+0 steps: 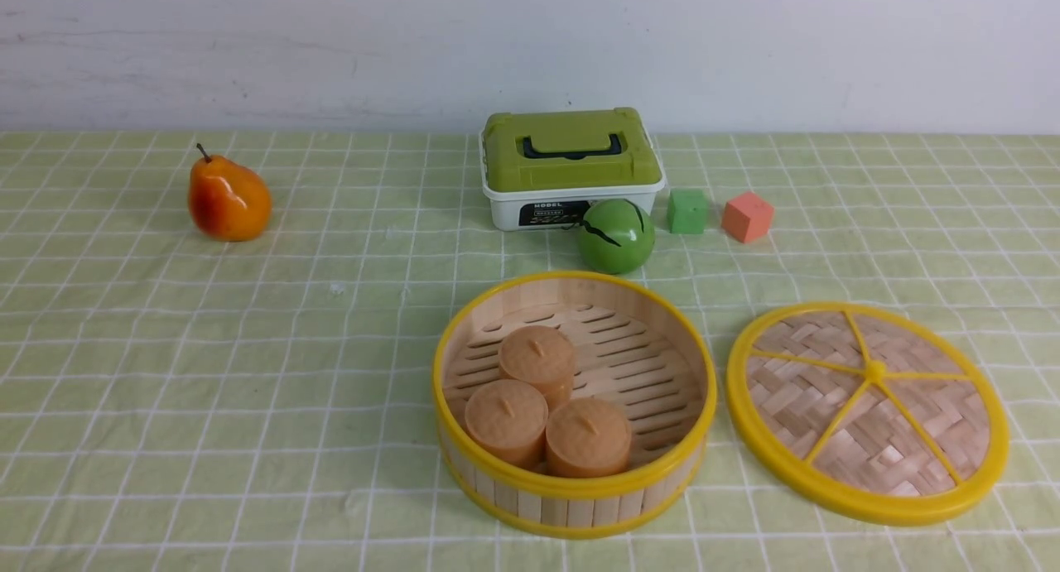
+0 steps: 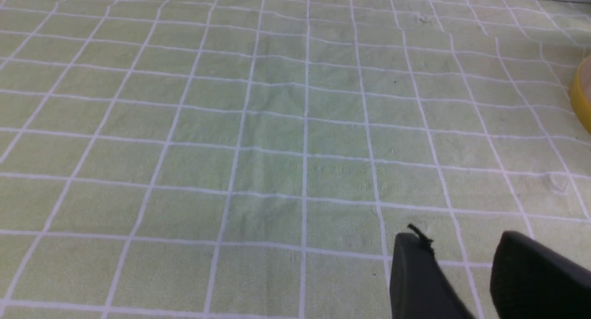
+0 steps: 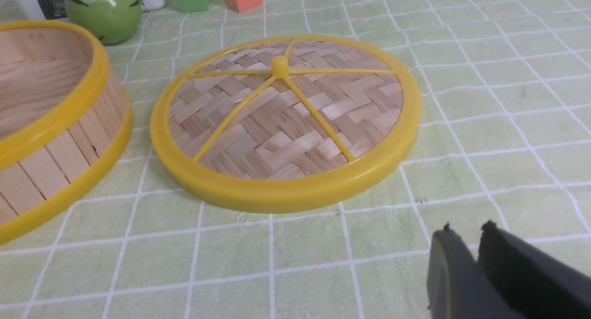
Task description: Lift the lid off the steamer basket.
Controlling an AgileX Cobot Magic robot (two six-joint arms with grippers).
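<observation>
Low in frame, my right end effector gapes narrowly, empty; lid lies flat beside steamer basket, freeing its opening.

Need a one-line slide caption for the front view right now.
Lid lies flat on the checked cloth beside the open steamer basket, which holds three round tan cakes.

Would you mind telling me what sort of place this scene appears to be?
Probably a staged tabletop for robot practice, not a real kitchen: a green checked tablecloth against a bare white wall, with the steamer basket, a toy-like pear and foam cubes laid out.
</observation>
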